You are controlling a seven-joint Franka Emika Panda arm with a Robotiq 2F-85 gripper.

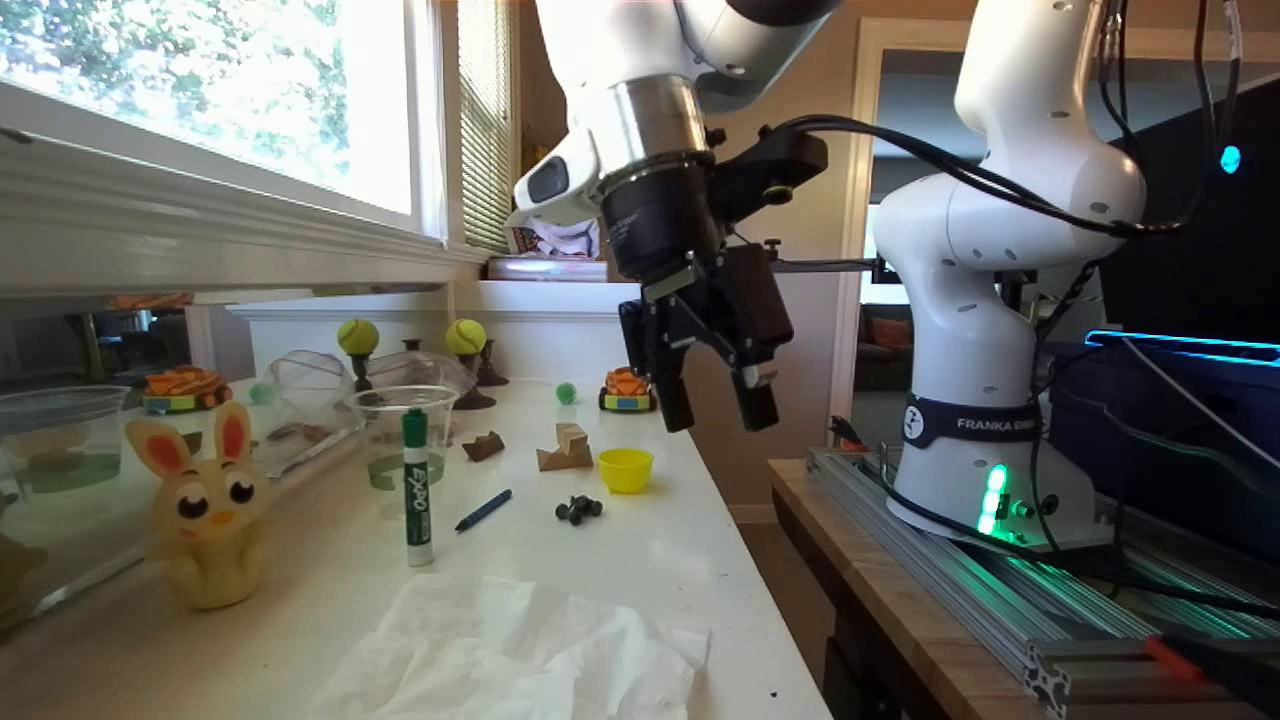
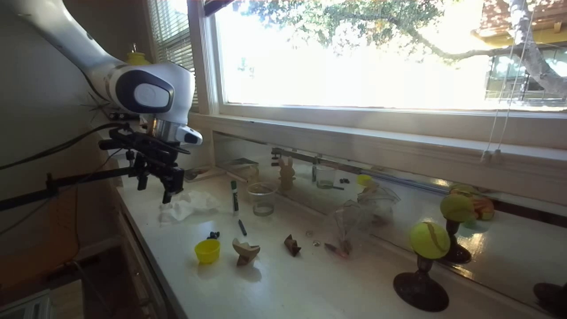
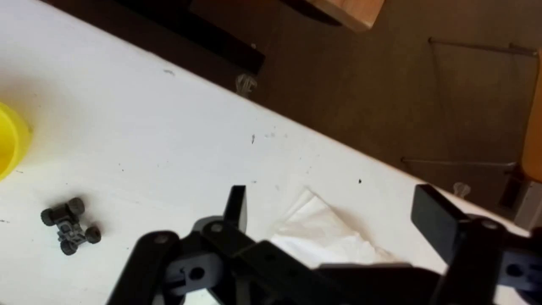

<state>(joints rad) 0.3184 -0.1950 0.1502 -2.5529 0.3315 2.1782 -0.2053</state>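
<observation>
My gripper (image 1: 718, 410) hangs in the air above the white counter, its jaws wide apart with nothing between them. In the wrist view a crumpled white paper towel (image 3: 326, 237) lies below, seen through the gap between the fingers. To the left there, a small black wheeled toy (image 3: 70, 226) and a yellow cup (image 3: 15, 140) rest on the counter, clear of the gripper. A green-capped marker (image 1: 417, 500) stands upright, with a dark blue crayon-like stick (image 1: 484, 510) lying nearby. A clear plastic cup (image 2: 262, 199) stands beside the marker.
Brown angular pieces (image 2: 246, 251), a yellow bunny figure (image 1: 212, 520), an orange toy vehicle (image 1: 628, 390) and a tennis ball (image 2: 429, 240) on a dark stand occupy the counter. A clear bag (image 2: 343, 226) lies by the mirrored back wall. The counter's front edge (image 3: 296, 123) drops to the floor.
</observation>
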